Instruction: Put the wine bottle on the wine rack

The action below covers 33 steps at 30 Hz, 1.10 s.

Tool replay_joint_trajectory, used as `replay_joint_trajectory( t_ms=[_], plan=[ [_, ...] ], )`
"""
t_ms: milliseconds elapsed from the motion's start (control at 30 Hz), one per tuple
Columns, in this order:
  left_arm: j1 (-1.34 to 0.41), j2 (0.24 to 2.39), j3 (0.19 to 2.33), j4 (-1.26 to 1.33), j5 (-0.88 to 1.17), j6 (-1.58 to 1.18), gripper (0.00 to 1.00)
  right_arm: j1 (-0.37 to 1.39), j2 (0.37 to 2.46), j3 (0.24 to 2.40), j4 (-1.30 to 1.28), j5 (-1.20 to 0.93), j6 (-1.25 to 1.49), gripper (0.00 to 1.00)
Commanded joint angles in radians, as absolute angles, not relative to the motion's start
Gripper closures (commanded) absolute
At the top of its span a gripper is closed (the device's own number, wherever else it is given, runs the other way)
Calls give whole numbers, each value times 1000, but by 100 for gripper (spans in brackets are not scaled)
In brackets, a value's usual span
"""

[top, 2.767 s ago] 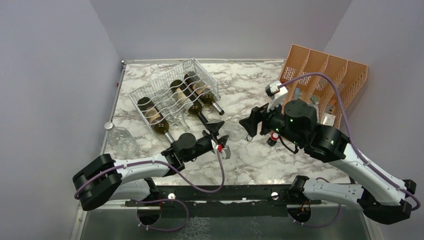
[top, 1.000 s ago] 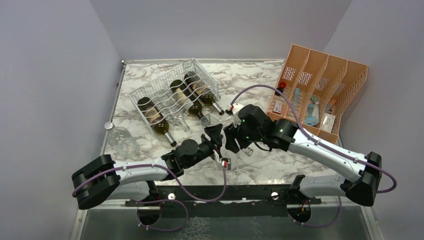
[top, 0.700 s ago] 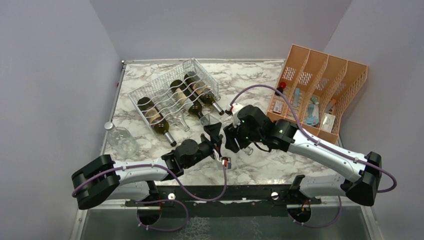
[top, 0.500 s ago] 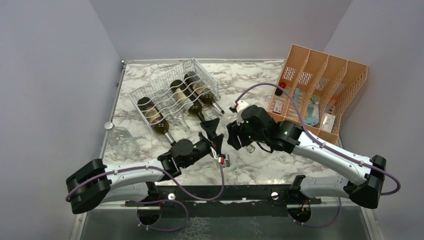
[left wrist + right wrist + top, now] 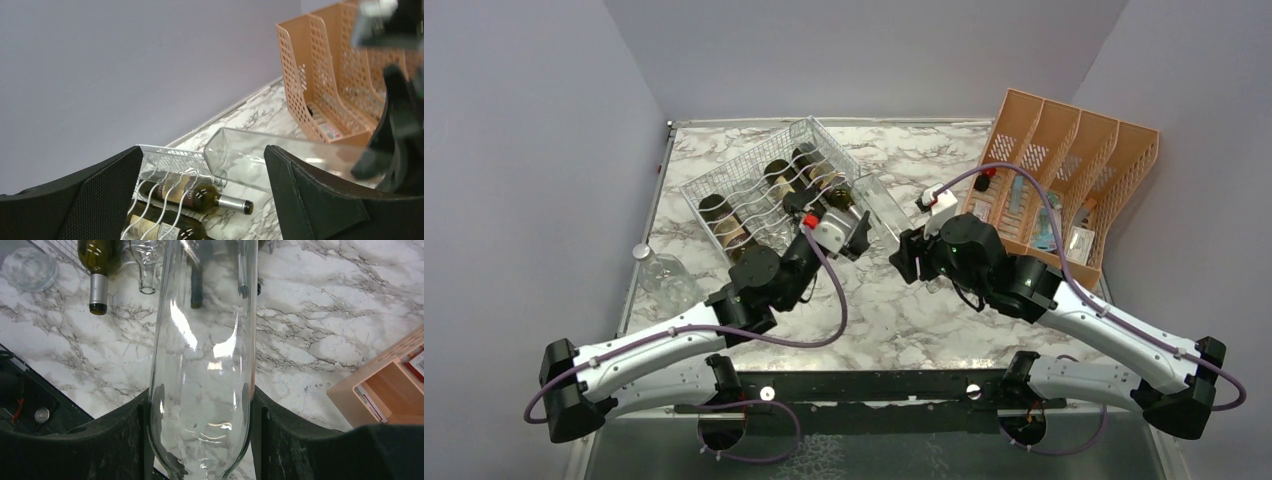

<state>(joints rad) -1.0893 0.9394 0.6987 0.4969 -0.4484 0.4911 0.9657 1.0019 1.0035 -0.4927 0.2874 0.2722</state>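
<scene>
- The right gripper (image 5: 201, 401) is clamped on the clear wine bottle (image 5: 205, 335), one finger pressed to each side of its wide body.
- The bottle is held lengthwise above the marble table (image 5: 924, 160), its far end just beside the wine rack (image 5: 742, 172).
- The left gripper (image 5: 202, 152) is spread wide and holds nothing, near that far end.
- Dark bottles (image 5: 721, 222) lie in the rack.

clear glass wine bottle (image 5: 202, 365): glossy, smooth, bright glints | silvery-white wire rack (image 5: 744, 165): thin bare metal | orange slotted file organizer (image 5: 1114, 150): matt plastic | marbled white tabletop (image 5: 924, 150): smooth, faint sheen
</scene>
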Motion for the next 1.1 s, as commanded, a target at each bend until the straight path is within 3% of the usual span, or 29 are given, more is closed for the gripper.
replay_joint_trajectory(
  t_ms=[0, 367, 600, 1067],
  plan=[
    [-1092, 904, 893, 151, -649, 218, 1, 965, 987, 996, -324, 325, 289, 99],
    [-1091, 821, 993, 32, -667, 183, 1, 966, 1140, 1019, -159, 224, 282, 99],
    [-1090, 777, 1057, -44, -725, 135, 1, 966, 1342, 1095, 32, 140, 295, 99],
    [-1090, 670, 1096, -102, -862, 97, 1, 954, 1822, 1517, 81, 125, 204, 99]
  ],
)
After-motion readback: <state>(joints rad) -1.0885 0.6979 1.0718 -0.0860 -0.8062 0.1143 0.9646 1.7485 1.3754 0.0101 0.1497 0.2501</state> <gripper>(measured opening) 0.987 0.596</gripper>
